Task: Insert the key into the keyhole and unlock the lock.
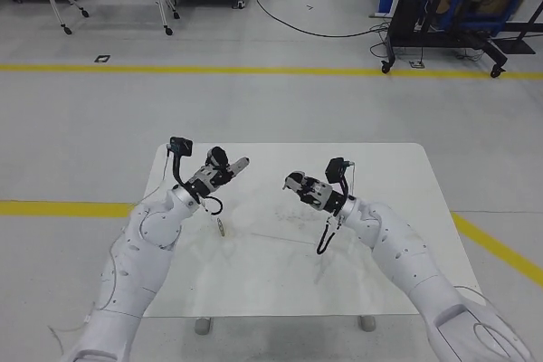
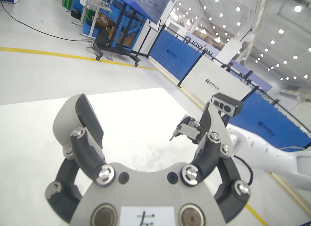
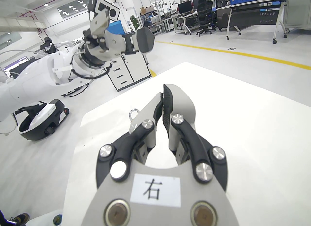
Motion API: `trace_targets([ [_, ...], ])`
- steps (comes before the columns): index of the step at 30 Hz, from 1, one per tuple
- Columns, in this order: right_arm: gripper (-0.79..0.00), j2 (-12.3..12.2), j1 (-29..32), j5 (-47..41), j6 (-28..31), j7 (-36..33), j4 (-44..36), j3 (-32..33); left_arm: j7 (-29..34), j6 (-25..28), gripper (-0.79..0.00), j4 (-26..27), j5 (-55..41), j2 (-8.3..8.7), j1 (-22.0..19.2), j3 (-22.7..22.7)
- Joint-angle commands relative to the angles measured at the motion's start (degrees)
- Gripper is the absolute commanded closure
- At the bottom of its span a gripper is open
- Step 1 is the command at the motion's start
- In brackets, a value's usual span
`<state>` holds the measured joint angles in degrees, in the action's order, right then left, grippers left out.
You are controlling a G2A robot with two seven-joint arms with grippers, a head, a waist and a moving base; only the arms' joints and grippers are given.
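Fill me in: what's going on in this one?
The right hand is shut on a small ringed metal piece, apparently the key, held above the table. The left hand is open and empty, raised opposite it. A small object, possibly the lock, lies on the table. Nothing is inserted yet.

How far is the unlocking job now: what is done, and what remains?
Done: the right hand is shut on what looks like the thin metal key. In hand: both hands hover above the white table; the left hand is open and empty. Left: the small metal lock lies untouched on the table, so inserting and turning remain.
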<state>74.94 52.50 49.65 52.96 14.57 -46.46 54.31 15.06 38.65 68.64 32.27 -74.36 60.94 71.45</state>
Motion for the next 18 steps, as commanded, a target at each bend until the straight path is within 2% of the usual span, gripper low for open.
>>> trace_targets([
  [1, 0.000, 0.18, 0.98, -5.19, 3.59, 0.66, -0.45, 0.48, 2.86, 2.68, -0.785, -0.79, -11.10, -0.14, -0.40, -0.69],
  [5, 0.000, 0.49, 2.07, -18.18, 5.05, -1.62, -2.01, -0.77, 9.71, 3.60, -0.785, -2.43, -27.09, -0.45, -0.90, -1.69],
  [9, 0.000, -0.10, 2.40, -33.05, 5.05, -10.37, -4.33, -2.97, 23.73, 1.44, -0.785, -3.75, -46.32, -0.33, -2.16, -2.31],
  [11, 0.000, -0.38, 2.33, -40.33, 5.05, -15.92, -5.18, -3.96, 28.83, 1.63, -0.785, -4.72, -47.94, 0.08, -3.13, -1.86],
  [14, 0.000, -0.55, 1.92, -50.64, 5.05, -24.70, -6.13, -5.23, 32.28, 2.85, -0.773, -5.58, -45.90, 0.38, -4.16, -2.31],
  [18, 0.000, -0.53, 0.96, -59.87, 5.05, -33.70, -5.57, -5.29, 30.29, 4.49, -0.640, -6.24, -38.12, 0.53, -5.00, -3.21],
])
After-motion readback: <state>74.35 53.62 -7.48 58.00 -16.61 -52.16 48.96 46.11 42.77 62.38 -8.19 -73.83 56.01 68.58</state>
